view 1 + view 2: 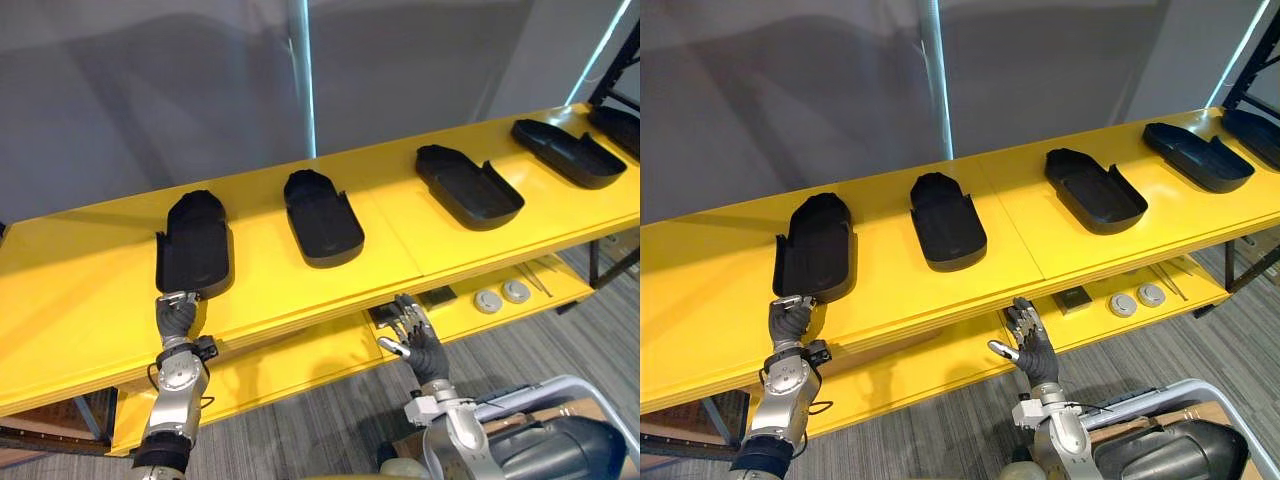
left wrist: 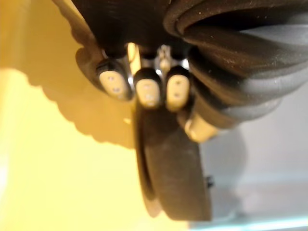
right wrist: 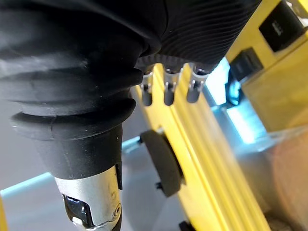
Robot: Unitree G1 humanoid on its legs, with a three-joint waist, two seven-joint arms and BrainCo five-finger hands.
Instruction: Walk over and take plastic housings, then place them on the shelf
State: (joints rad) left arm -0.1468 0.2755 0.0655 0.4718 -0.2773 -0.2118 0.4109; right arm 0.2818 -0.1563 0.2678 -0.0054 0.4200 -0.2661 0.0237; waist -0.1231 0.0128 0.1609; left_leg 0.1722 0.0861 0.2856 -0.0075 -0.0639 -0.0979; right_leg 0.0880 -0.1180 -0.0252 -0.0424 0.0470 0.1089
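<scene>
Several black plastic housings lie in a row on the yellow top board (image 1: 80, 290). The leftmost housing (image 1: 195, 250) has its near end a little back from the board's front edge. My left hand (image 1: 177, 315) reaches up from below and curls its fingers (image 2: 147, 91) over that housing's near rim (image 2: 173, 168). Further right lie a second housing (image 1: 322, 220), a third (image 1: 468, 187) and a fourth (image 1: 567, 152). My right hand (image 1: 415, 335) hovers open with spread fingers just below the board's front edge, near the second and third housings, touching nothing.
A lower yellow shelf (image 1: 300, 365) under the board carries two round discs (image 1: 488, 300), a small dark block (image 1: 440, 296) and thin metal tools (image 1: 535, 278). A dark rack frame (image 1: 625, 70) stands at the far right. A grey wall runs behind the board.
</scene>
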